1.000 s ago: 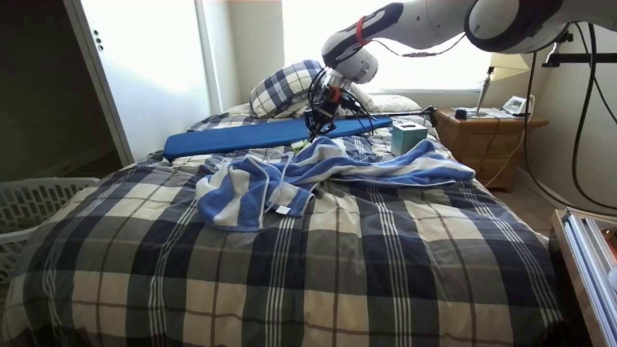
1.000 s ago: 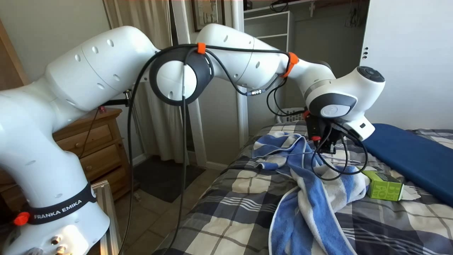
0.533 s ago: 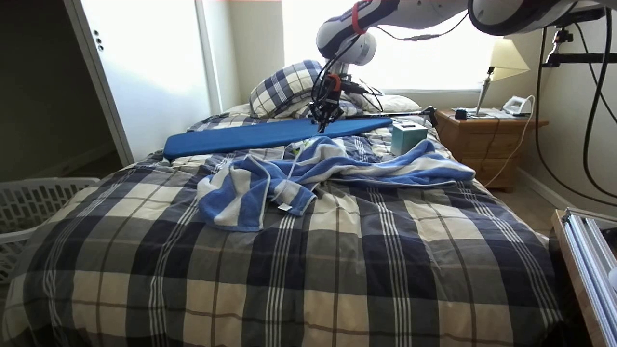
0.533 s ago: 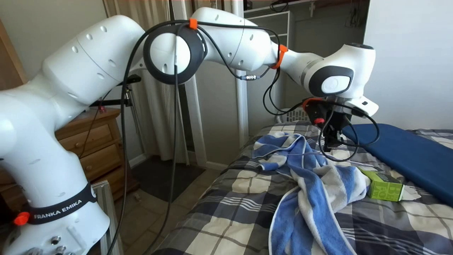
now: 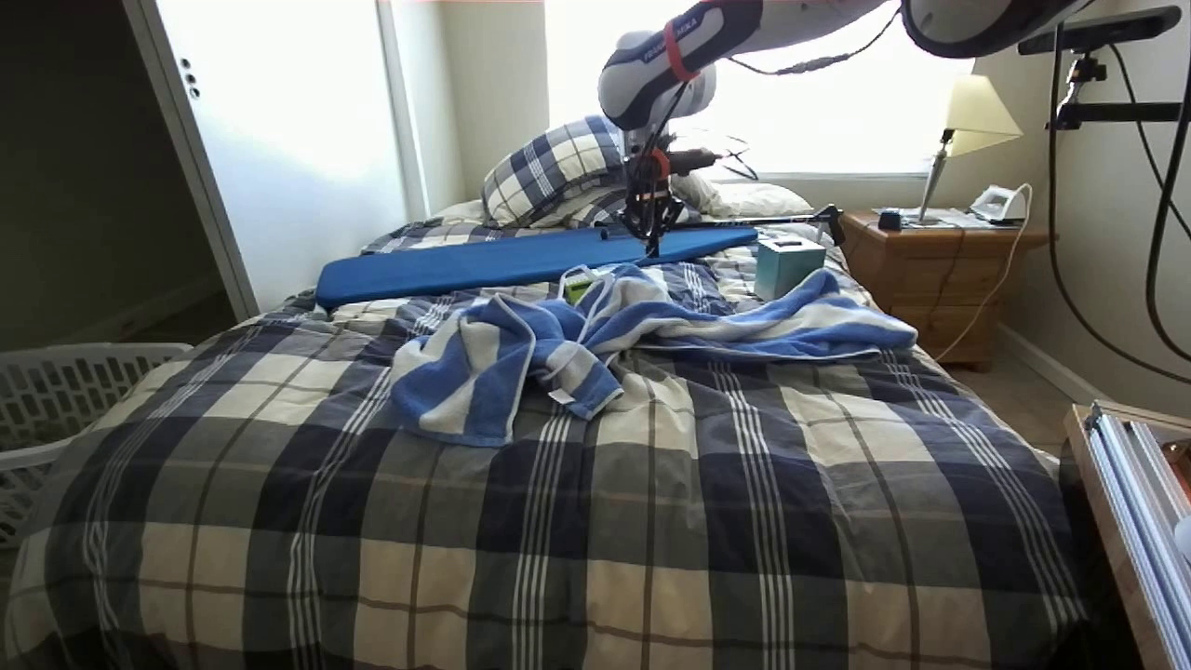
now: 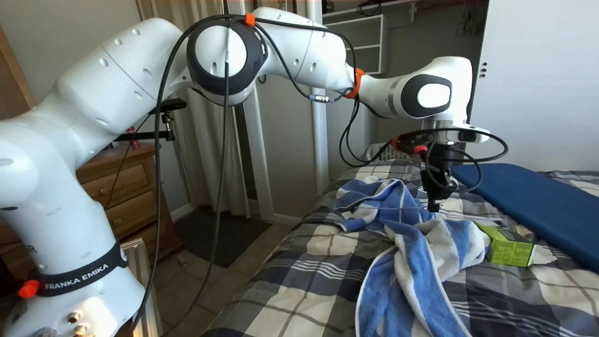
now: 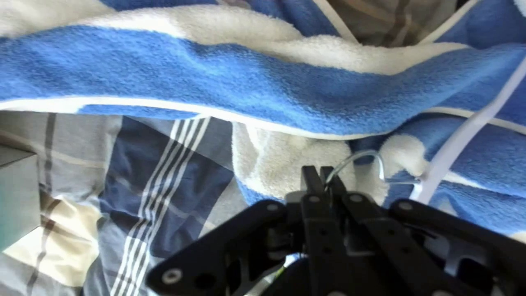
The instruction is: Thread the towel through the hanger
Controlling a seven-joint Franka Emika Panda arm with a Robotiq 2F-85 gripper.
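Gripper [image 7: 319, 176] points down over the plaid bed [image 5: 651, 530], approx. above the mid part of the towel [image 7: 197, 70]. Jaws are pressed tog. on the thin metal hook [image 7: 365, 152] of the hanger [image 7: 456, 148], wire pinched btwn the tips. In the wrist view the hook arcs out of the tips, then bends back to the hanger's pale body, whose bar slants over the blue/white striped cloth twd the view's upper right corner. In an exterior view the hanger shows as a thin pale line across the towel, w/ a pale stretch also on the far side of the gripper. Can't tell if any cloth passes thru the hanger, nor if the tips touch the towel.

Towel lies rumpled on the bed, one end stretched out long, the other folded over w/ a small white tag [image 5: 561, 397] nr its edge. Green box [image 6: 510, 248] sits right at the towel's edge, partly hidden in an exterior view.

Other stuff: blue padded board [image 5: 521, 263] lies flat on the bed, beyond the towel as seen in an exterior view; teal box [image 5: 789, 270] is upright nr the towel's long end; plaid pillow [image 5: 558, 172] is farther back. Wooden nightstand [image 5: 940, 279] stands by the bed, white basket [image 5: 112, 350] on the opp. side.
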